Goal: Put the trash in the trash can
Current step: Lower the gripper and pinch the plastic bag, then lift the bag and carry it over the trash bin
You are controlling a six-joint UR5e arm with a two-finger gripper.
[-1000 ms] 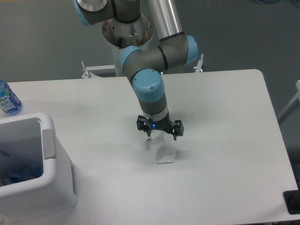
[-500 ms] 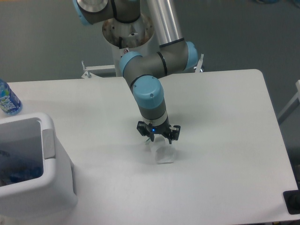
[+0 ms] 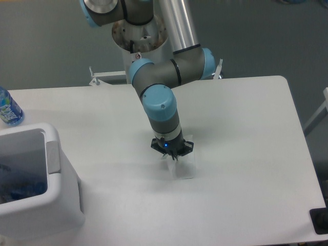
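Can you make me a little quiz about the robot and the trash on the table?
1. True or false: the gripper is right down on the crumpled wrapper in the middle of the table.
2. The trash can sits at which part of the picture? A) lower left B) upper right C) the middle
3. Fill in: the bottle with the blue label stands at the table's far ____ edge in the picture.

Key: 1 true; 2 A; 3 left
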